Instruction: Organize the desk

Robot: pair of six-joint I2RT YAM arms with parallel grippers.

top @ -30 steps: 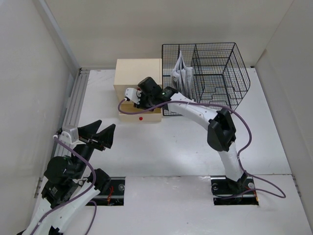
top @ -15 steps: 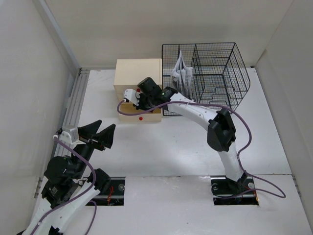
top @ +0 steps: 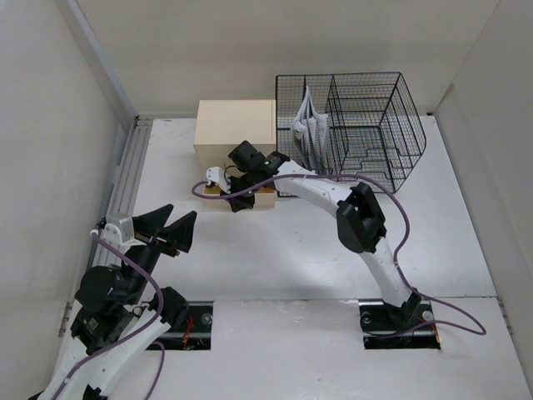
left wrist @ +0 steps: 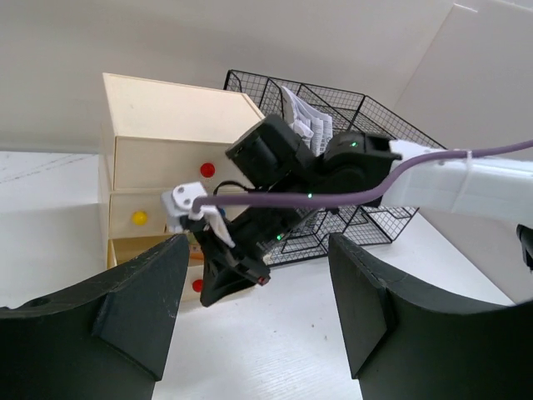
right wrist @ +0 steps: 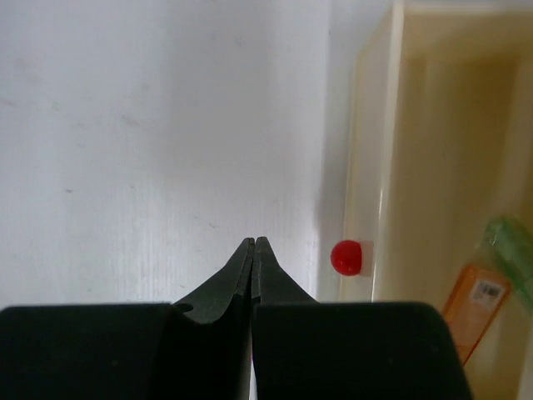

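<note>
Top external view: the desk [top: 275, 250] spans the frame beneath both arms. At its far edge, the drawer box [top: 236, 125] has one drawer [right wrist: 433, 167] open. The right gripper [right wrist: 253, 244], pinched together and empty, is beside the red knob [right wrist: 346, 257]. The left gripper [top: 172, 225] is apart. Risk: closed fingers slip off the knob and shove the box.

White table [top: 291, 258]. Carries cream drawer box [top: 236, 125] at far edge, black wire-mesh rack [top: 366, 117] just beside, toward far-right corner.

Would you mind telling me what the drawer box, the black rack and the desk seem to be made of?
Drawer box: probably unfinished pale wood or plywood, matte cream panels.
Rack: thin metal wire, black coated, an open see-through grid.
Desk: likely white laminate or plastic board, matte, smooth.
</note>
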